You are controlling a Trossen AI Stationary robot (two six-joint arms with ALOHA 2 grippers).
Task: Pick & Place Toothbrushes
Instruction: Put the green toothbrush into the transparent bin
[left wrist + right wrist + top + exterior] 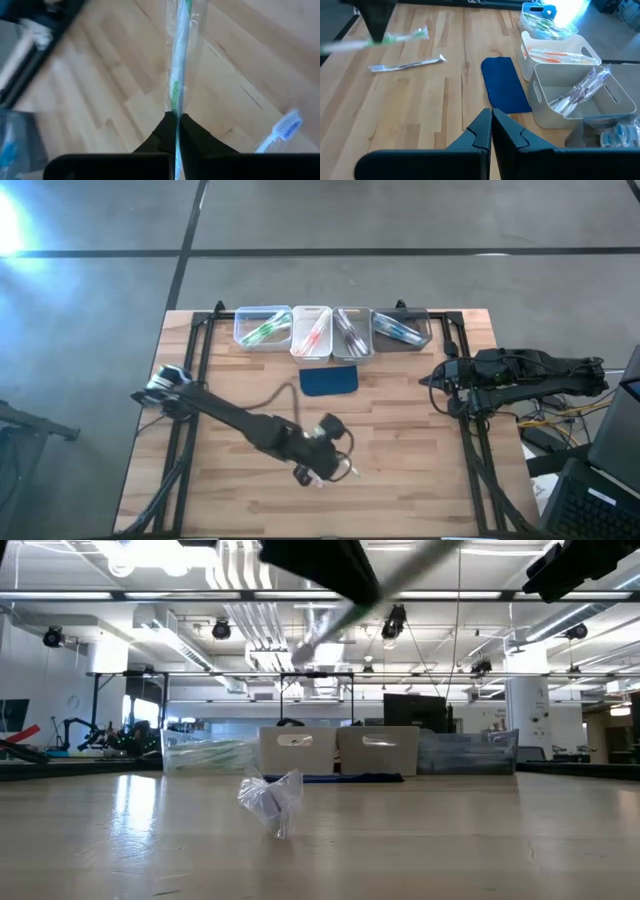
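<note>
held toothbrush [178, 60]: thin white stick with green accents, sealed in a clear crinkly wrapper, sticking straight out ahead of the left end effector's tips
left end effector [176, 131]: dark fingers pinched together on the wrapped green brush, out over the middle of the bench [420, 470], clear of the wood
loose toothbrush [407, 64]: another wrapped one, greyish with a bit of blue at one end, lying flat on the planks just below and beside the left end effector; the left wrist view catches its blue bristle head off to one side
bins: four small ones in a row at the far edge, well ahead of the left end effector. clear bin [263, 328] has green brushes, white bin [311, 332] has orange-red ones, second white bin [351, 331] has greyish ones, last clear bin [401, 328] has blue ones
bin look: white ones are matte plastic with rounded corners and a handle slot; clear ones are see-through and glossy
pad [505, 84]: dark blue rounded rectangle, soft flat look, lying right in front of the two white bins
bench surface: pale wood planks, smooth with a slight sheen, black frame rails on both sides
right end effector [491, 127]: fingers closed together, nothing in them, parked at the right side of the bench, pad and bins ahead of it
</note>
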